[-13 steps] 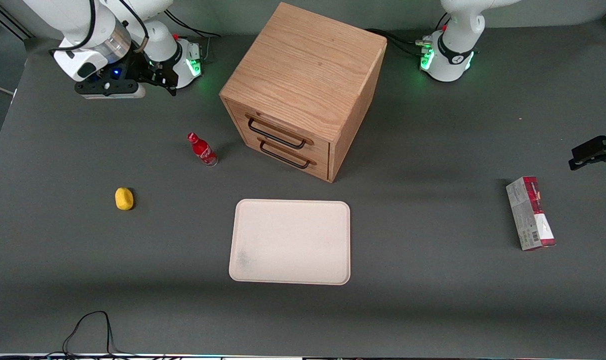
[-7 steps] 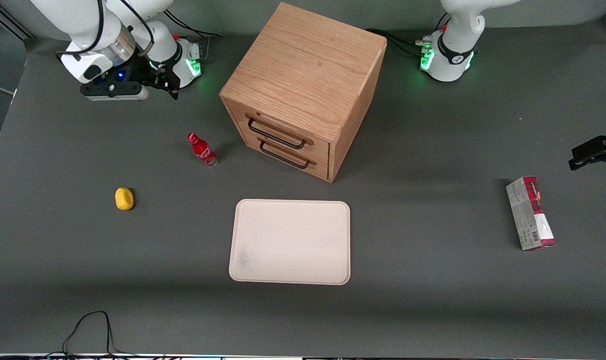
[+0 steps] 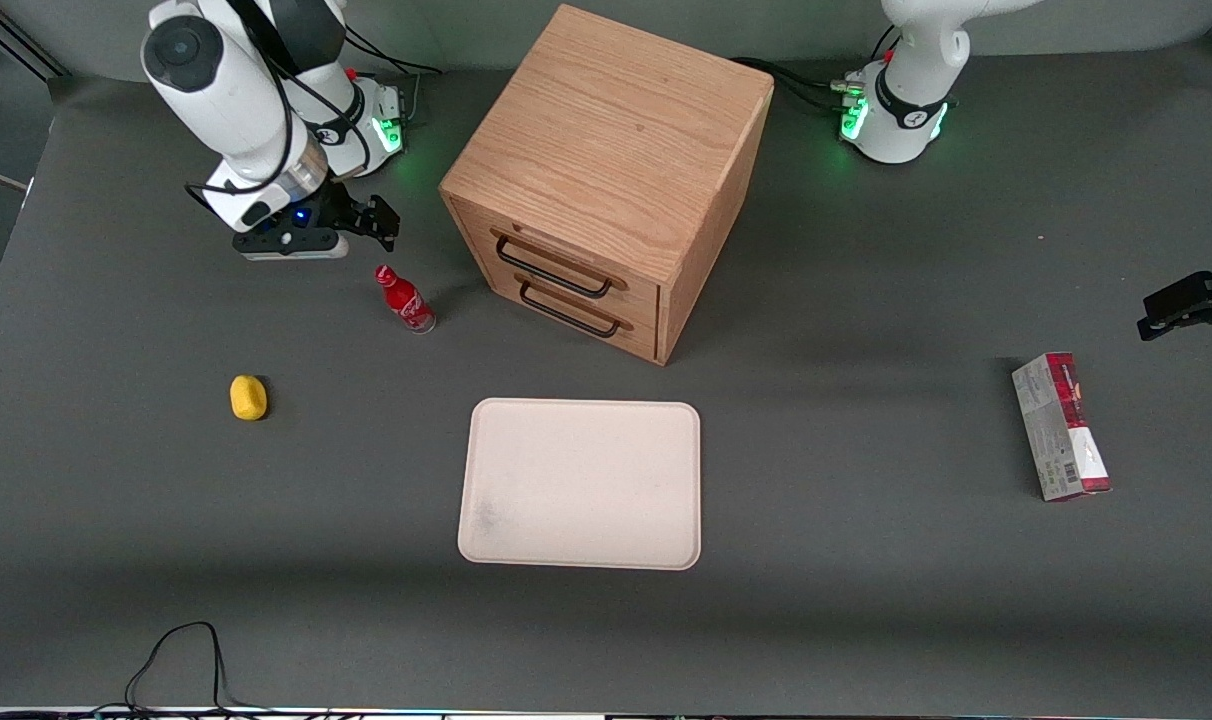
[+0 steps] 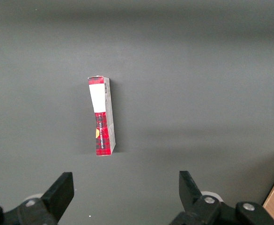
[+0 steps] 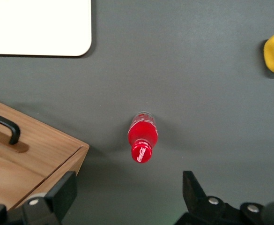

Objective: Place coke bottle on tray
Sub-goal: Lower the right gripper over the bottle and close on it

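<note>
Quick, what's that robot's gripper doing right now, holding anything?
Gripper: open, holding nothing, hovering above the table close to the upright coke bottle, not touching it.

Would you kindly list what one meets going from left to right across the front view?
Yellow lump → gripper, open above the table → coke bottle → tray → red-and-grey carton.

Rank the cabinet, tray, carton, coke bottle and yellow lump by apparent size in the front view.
1. Wooden cabinet
2. Tray
3. Carton
4. Coke bottle and yellow lump: too alike to rank.
The gripper hovers near the bottle, jaws open.
</note>
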You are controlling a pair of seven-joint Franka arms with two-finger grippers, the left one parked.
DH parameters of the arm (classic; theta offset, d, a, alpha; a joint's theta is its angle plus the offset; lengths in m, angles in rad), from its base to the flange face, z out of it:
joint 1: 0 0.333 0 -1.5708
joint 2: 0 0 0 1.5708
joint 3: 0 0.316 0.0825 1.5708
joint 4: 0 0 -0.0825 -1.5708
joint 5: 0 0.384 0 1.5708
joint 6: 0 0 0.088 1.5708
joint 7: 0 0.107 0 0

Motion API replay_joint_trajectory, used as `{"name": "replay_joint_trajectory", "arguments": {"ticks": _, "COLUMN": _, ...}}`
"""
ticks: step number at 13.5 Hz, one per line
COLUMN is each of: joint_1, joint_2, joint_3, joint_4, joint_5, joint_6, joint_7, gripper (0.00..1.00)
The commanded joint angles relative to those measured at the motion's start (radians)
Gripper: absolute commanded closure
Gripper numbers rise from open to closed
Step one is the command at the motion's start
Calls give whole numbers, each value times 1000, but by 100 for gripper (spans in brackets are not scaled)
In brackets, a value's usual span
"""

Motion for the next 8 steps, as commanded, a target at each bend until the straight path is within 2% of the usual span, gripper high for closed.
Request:
{"name": "replay_joint_trajectory", "arguments": {"ticks": 1, "joint_1": 11, "joint_2": 30, "joint_3": -9, "joint_4": -53, "joint_5": -16, "joint_6": 95, "joint_7": 4, "gripper": 0}}
{"name": "replay_joint_trajectory", "arguments": {"ticks": 8, "joint_1": 9, "joint_2": 112, "joint_3": -10, "joint_4": -141, "joint_5": -16, "joint_6": 268, "joint_7": 4, "gripper": 0}}
